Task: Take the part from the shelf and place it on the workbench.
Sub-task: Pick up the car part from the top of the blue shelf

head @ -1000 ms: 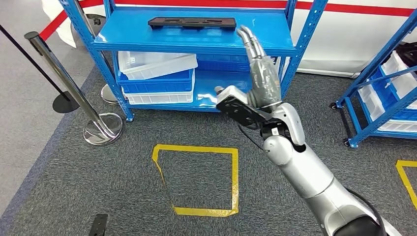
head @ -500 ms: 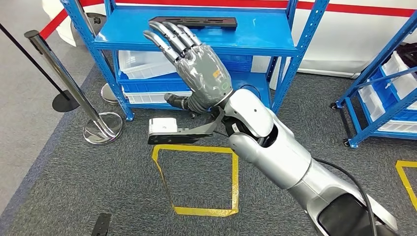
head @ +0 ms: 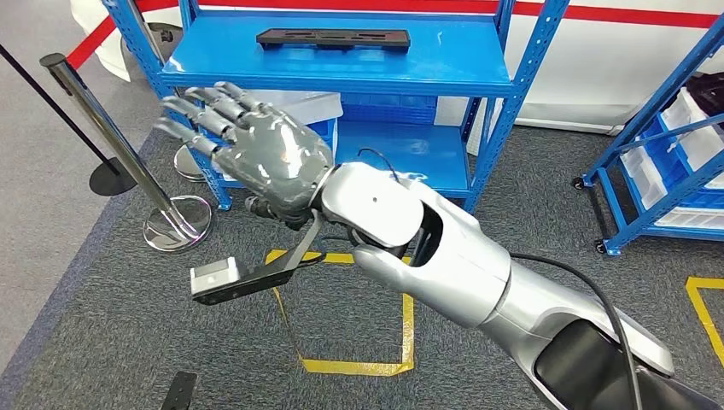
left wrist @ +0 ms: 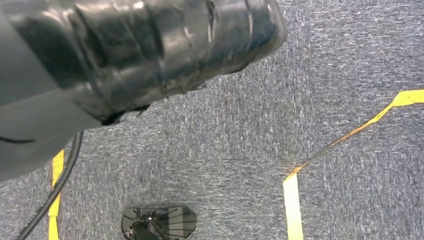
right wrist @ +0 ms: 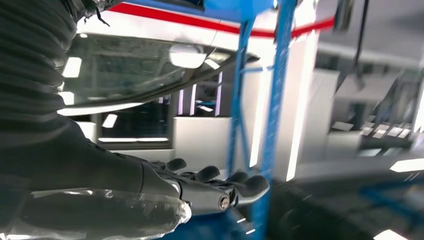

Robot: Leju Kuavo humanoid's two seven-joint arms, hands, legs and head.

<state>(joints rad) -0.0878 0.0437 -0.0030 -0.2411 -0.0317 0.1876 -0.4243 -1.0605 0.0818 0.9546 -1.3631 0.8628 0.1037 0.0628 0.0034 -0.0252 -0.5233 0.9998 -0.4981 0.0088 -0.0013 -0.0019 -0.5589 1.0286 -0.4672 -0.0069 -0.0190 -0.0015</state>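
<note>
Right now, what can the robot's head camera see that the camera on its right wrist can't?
The head view alone shows the black part lying on the top shelf, white bins below, the yellow tape square on the carpet and the silver post. The right wrist view alone shows bright lights and white walls behind. Both show the right hand, open and holding nothing, and blue shelf posts.

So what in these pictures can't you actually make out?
- Left hand: left wrist view, so near the camera that its fingers can't be told open or closed.
- Blue shelf: head view, its lower level partly behind the right hand.
- Black part: head view, too small for detail.
- Background: right wrist view, blurred.
</note>
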